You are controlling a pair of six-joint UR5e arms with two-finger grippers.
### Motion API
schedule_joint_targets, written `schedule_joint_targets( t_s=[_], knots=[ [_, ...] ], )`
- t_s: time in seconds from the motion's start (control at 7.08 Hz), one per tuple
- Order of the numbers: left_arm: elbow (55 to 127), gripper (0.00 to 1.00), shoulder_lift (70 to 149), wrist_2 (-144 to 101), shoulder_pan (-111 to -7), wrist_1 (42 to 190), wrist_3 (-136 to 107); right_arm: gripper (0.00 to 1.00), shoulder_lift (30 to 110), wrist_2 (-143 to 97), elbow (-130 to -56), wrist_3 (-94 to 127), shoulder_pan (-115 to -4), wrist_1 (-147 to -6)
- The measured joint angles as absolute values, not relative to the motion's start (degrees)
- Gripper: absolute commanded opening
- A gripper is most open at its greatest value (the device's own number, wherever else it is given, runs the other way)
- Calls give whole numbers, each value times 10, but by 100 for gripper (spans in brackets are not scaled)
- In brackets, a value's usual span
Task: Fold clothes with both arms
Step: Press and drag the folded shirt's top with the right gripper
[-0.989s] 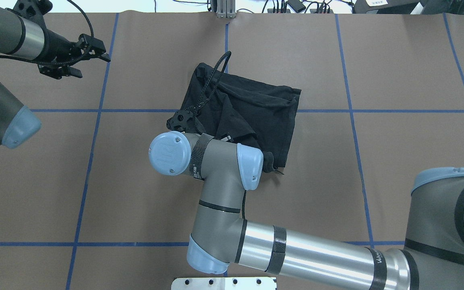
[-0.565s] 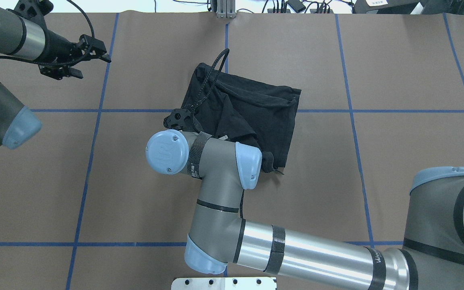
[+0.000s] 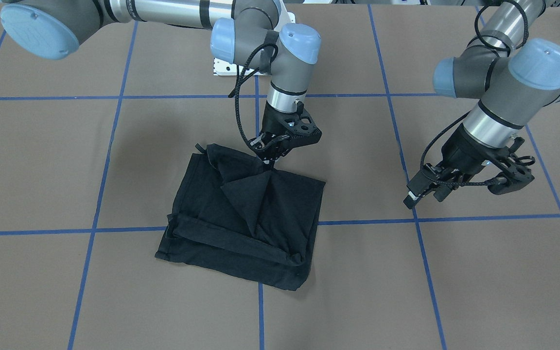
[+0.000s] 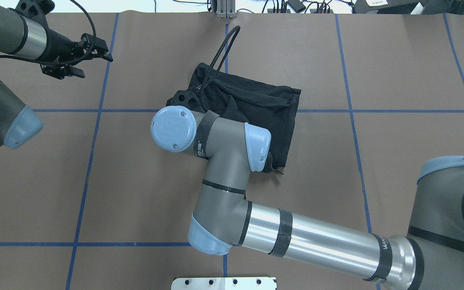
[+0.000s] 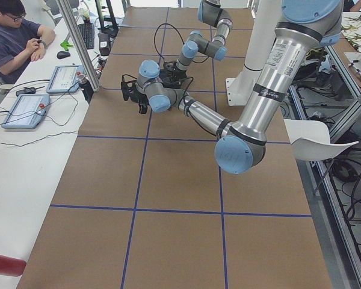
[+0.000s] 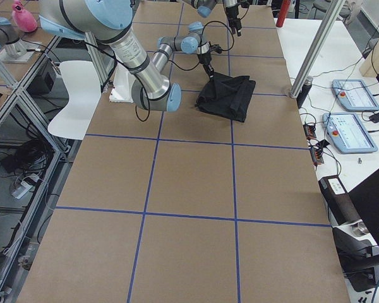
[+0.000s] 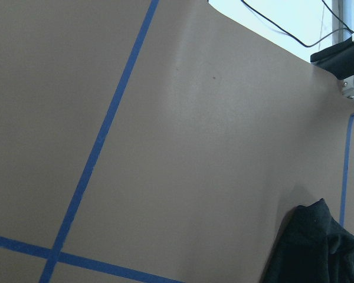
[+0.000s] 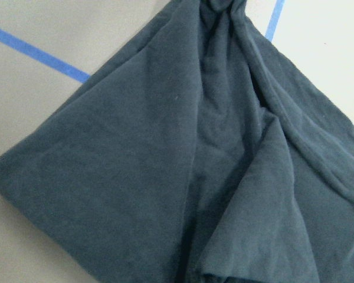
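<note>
The right black two-finger gripper (image 3: 271,156) is pinching a raised peak of the black short-sleeved T-shirt (image 3: 241,218), tenting the cloth upward. The left black two-finger gripper (image 3: 427,194) is hovering spread and empty, well apart, toward the left end of the brown blue-taped table (image 3: 455,291). The folded shirt is lying near the table's middle. Lifting from here risks dragging up the lower layers and undoing the folds, since nothing is pinning them. The bundle is looking nearly square, with its thick rolled edge running along the table's length and facing the operators' edge.

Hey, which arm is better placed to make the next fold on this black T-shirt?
Right. The right claw pinches a tented fold of the T-shirt, so it could likely carry it across. The left claw hangs open over bare table, apart from the cloth.
</note>
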State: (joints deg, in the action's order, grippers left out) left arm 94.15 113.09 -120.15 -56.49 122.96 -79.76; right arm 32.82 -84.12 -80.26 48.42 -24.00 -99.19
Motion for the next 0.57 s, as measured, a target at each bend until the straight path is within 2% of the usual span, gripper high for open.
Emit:
schedule_joint_targets(
  t_s=[0.57],
  knots=[
    [945,100,1141,-1201,-564,1227,-800,0,370,-893,-831,375,-339,-990]
  ],
)
